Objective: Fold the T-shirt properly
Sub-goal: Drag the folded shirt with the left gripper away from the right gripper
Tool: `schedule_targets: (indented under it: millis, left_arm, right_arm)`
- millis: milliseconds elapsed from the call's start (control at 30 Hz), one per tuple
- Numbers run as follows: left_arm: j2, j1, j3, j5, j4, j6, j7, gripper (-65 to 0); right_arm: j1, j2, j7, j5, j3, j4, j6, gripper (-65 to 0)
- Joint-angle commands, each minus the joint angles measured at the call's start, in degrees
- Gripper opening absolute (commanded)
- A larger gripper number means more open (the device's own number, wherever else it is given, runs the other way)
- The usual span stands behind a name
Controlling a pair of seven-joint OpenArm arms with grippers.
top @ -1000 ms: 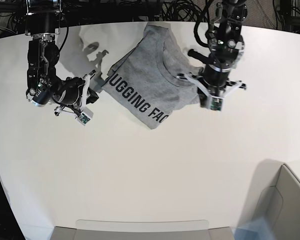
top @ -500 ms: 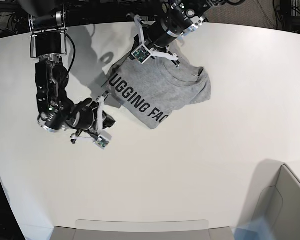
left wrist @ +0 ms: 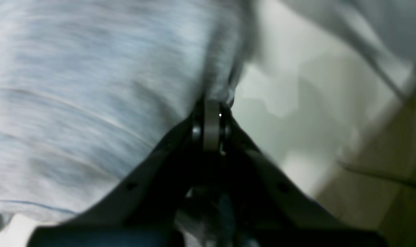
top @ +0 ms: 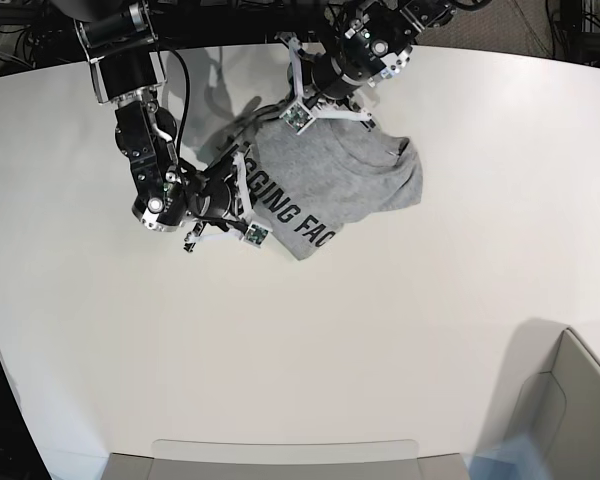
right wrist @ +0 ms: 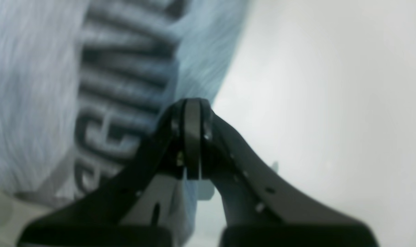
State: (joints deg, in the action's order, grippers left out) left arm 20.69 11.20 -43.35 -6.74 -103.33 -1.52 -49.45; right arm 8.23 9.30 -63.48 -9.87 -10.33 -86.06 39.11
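I note both end effectors fully closed on nothing at the T-shirt [top: 325, 185]; risk: they drag the bundle askew across the desk [top: 400, 330].

One T-shirt [top: 340, 185] lies near the table's [top: 400, 330] far edge. Two arms work it, so two grippers: left gripper [top: 302, 97], right gripper [top: 242, 195].

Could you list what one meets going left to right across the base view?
Right arm's claw → T-shirt → grey bin at the table's lower right corner. The left claw overlaps the shirt's top edge, so it is left out.
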Motion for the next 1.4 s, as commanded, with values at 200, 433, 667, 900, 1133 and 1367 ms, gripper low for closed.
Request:
schedule_targets:
  millis: [200, 433, 667, 900, 1133, 1367]
  left_arm:
    - [0.5, -2.6, 19.0, 2.4, 3.8, 1.4, -1.2, -65.0]
    - [-0.5, -14.3, 22.6, 2.1, 9.1, 1.7, 0.6, -65.0]
    - [-5.1, -15.8, 29.2, 2.4, 1.6, 1.7, 1.1, -65.0]
    - [-7.5, -12.7, 19.7, 2.4, -1.8, 1.4, 1.1, -65.0]
    - [-7.4, -12.2, 0.8, 2.5, -1.7, 1.4, 1.2, -65.0]
    - [-5.1, -12.4, 0.2, 2.5, 6.3, 1.7, 0.5, -65.0]
  right_arm:
    - [-6.1, 0.6, -5.3, -0.2, -2.6, -8.8, 0.9, -65.0]
    - [-9.5, 1.6, -5.0, -0.6, -12.2, -11.4, 0.9, -65.0]
    - [-10.6, 1.6, -4.9, -0.6, 2.7, -22.4, 0.9, -65.0]
    - [-7.7, 1.6, -5.3, -0.6, 25.2, -24.3, 0.9, -65.0]
    - [-9.1, 1.9, -5.3, -0.5, 34.2, -24.0, 0.9, -65.0]
    - [-11.4, 1.8, -5.0, -0.6, 34.2, -24.0, 0.9, -65.0]
